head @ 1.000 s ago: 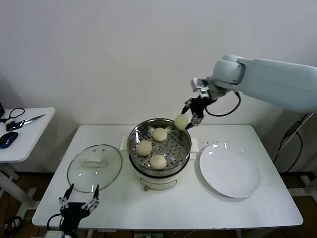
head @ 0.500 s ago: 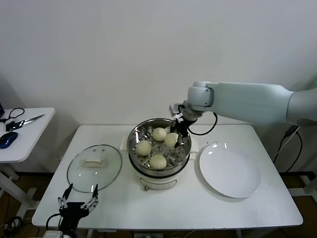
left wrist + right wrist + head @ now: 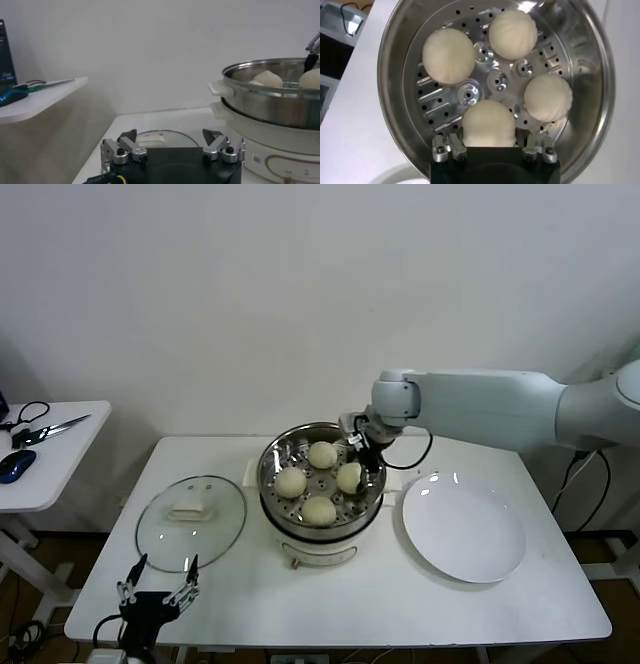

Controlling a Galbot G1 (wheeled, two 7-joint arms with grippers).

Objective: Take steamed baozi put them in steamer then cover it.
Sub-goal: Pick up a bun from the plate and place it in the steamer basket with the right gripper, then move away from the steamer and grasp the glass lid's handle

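Head view: the right pincer [image 3: 357, 456] reaches into the steamer [image 3: 322, 526] on the table [image 3: 400, 604], clamped on one of four steamed baozi [image 3: 349, 477]. Left wrist view: the left pincer [image 3: 172, 148] hangs spread apart near the table edge. Right wrist view: fingers [image 3: 445, 148] flank the nearest bun on the perforated tray.

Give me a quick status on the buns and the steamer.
Right gripper shut on fourth bun, down in steamer. Left gripper open, parked at table's front edge. Lid still off, left of steamer. Nothing in the way.
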